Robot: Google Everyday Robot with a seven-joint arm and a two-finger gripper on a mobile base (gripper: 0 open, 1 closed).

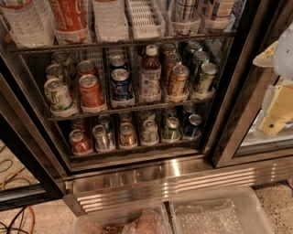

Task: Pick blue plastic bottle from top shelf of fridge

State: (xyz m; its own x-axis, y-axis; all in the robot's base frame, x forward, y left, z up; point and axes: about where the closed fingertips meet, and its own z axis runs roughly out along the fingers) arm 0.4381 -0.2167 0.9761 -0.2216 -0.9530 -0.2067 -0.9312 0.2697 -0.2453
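Fridge (160, 180) is open, steel base low in view. Top shelf (123, 43) runs along the upper edge. End effector (277, 107) sits at the right edge, outside the fridge near the right-hand door; spread wide. Blue plastic bottle (185, 10) stands on the top shelf right of centre, well apart from the end effector. Red cola bottle (68, 16) is further left on the same shelf.

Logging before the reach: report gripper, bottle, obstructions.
Gripper at right edge, apart from top shelf. Blue plastic bottle upright there, untouched. Black door frame between them.
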